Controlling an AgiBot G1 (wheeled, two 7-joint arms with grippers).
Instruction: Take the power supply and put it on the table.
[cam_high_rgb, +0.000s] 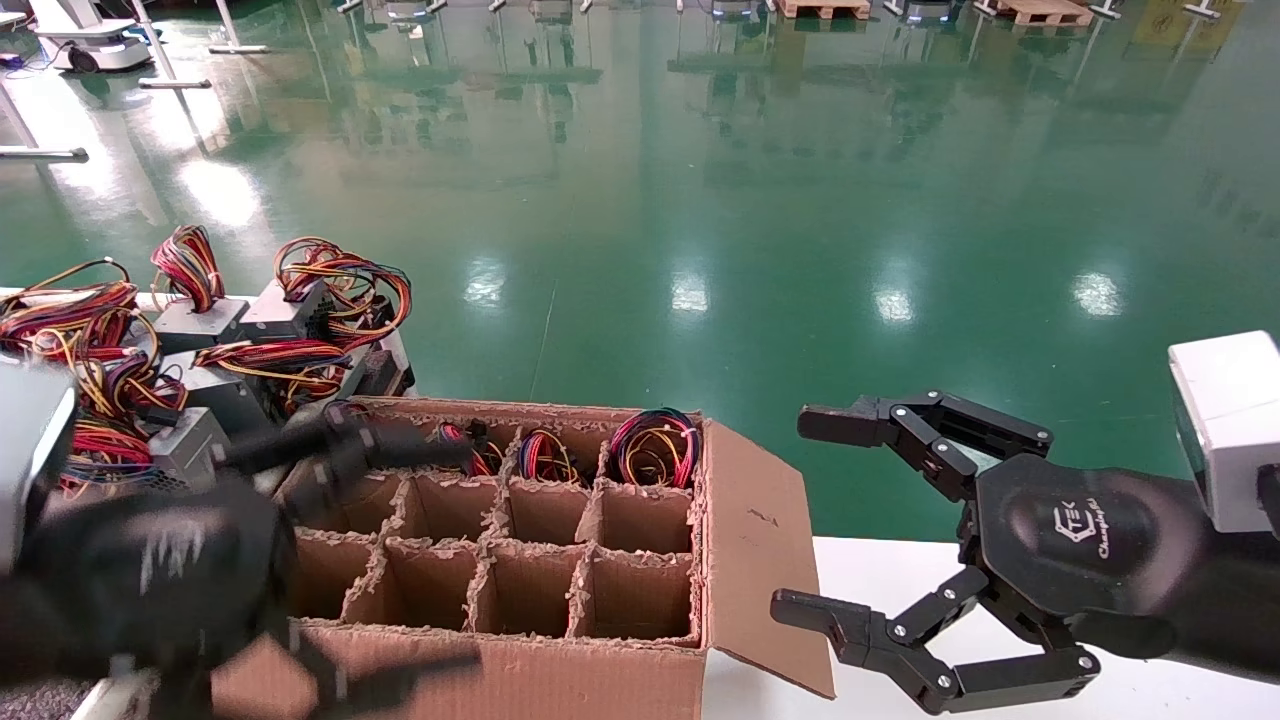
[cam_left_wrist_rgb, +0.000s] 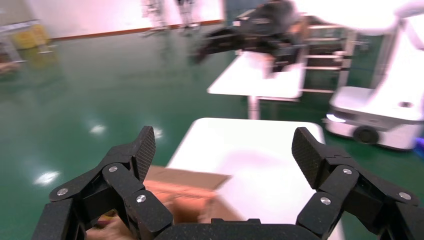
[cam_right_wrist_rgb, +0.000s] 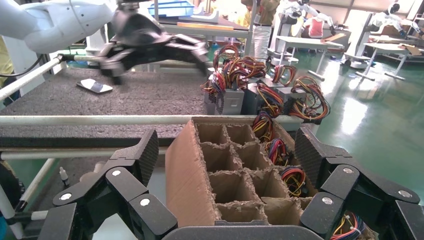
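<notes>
**Reporter:** So, what does this moment show?

**Robot:** My left gripper (cam_high_rgb: 400, 445) hangs over the far-left cells of the divided cardboard box (cam_high_rgb: 520, 560), jaws spread wide and holding nothing. My right gripper (cam_high_rgb: 815, 520) waits beside the box above the white tabletop (cam_high_rgb: 1000, 570), also wide apart and empty.

**Reporter:** And the power supply?

**Robot:** The power supplies left in the box sit in the far row of cells; the one with the clearest wire bundle (cam_high_rgb: 655, 445) is in the far-right cell. Only its looped wires show. More units are stacked on the grey felt table (cam_right_wrist_rgb: 125, 95) to my left.

**Reporter:** What could go wrong?

**Robot:** I judge the wires the main hazard. If I close on the loops instead of the metal case, the unit may slip or dangle. A finger could also catch a ragged cardboard divider (cam_high_rgb: 590, 520) and drag the whole box. And on the table, a careless set-down might topple the stacked supplies (cam_high_rgb: 200, 350).
</notes>
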